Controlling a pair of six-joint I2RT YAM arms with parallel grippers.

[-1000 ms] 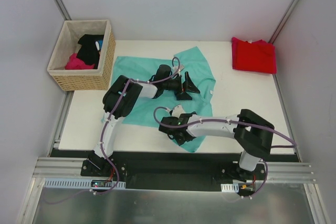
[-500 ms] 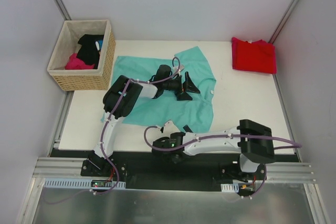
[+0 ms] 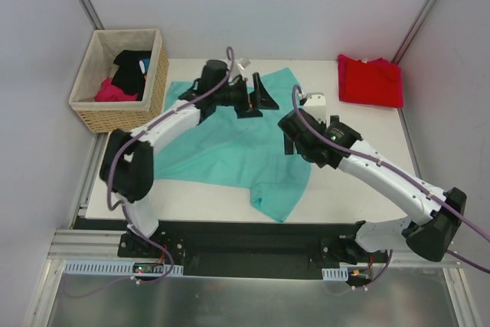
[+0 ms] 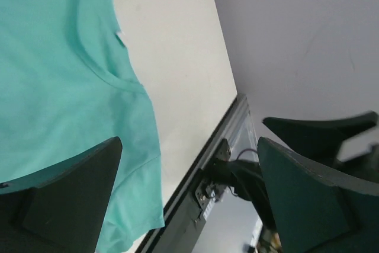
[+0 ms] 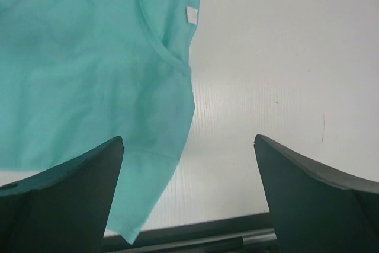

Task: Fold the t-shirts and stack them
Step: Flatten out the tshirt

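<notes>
Teal shirt (image 3: 222, 151) lies spread on table (image 3: 356, 174); red shirt (image 3: 370, 80) sits folded far right. Left claw (image 3: 256, 97) and right claw (image 3: 291, 145) hang wide, empty. Soft, light cotton will likely drape; pinch hem corners.

No text, brand or number can be read anywhere. The small white tag (image 5: 191, 15) at the neck of the teal shirt (image 5: 77, 57) shows no legible print.
</notes>
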